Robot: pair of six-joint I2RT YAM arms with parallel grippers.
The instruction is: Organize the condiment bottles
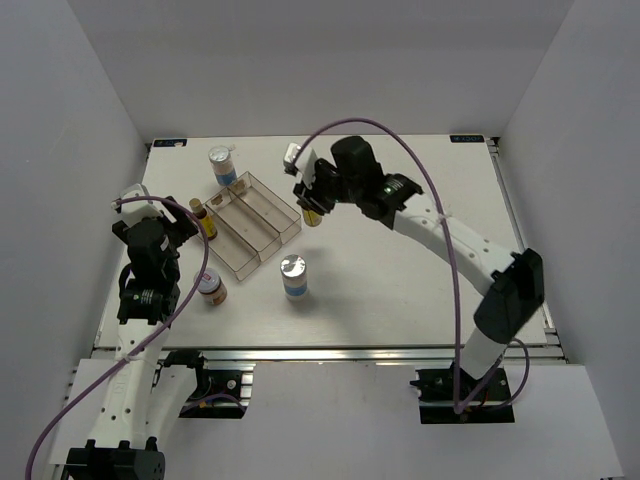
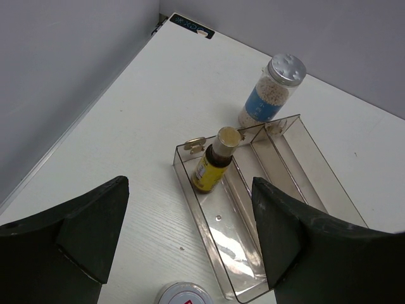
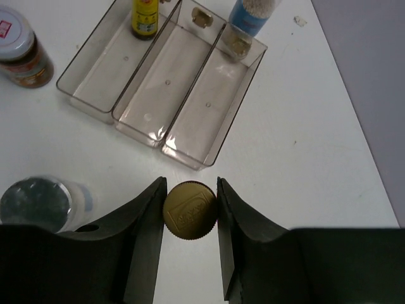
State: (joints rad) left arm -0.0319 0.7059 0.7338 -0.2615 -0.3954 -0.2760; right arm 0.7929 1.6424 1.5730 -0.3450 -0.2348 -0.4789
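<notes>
My right gripper (image 3: pixel 190 206) is shut on the gold cap (image 3: pixel 189 211) of a slim yellow bottle (image 1: pixel 314 213), just off the right side of the clear divided tray (image 1: pixel 268 243). A second yellow bottle (image 2: pixel 215 163) stands in the tray's left compartment. One silver-lidded jar (image 1: pixel 222 163) stands behind the tray, another (image 1: pixel 294 275) in front of it. A squat brownish jar (image 1: pixel 212 289) sits front left. My left gripper (image 2: pixel 190 212) is open and empty, left of the tray, above the table (image 2: pixel 126 126). I see no second brownish jar.
The tray's middle (image 3: pixel 166 76) and right (image 3: pixel 212 104) compartments hold nothing. White walls close in the table on the left, back and right. The right arm (image 1: pixel 450 240) reaches diagonally across the table's right half.
</notes>
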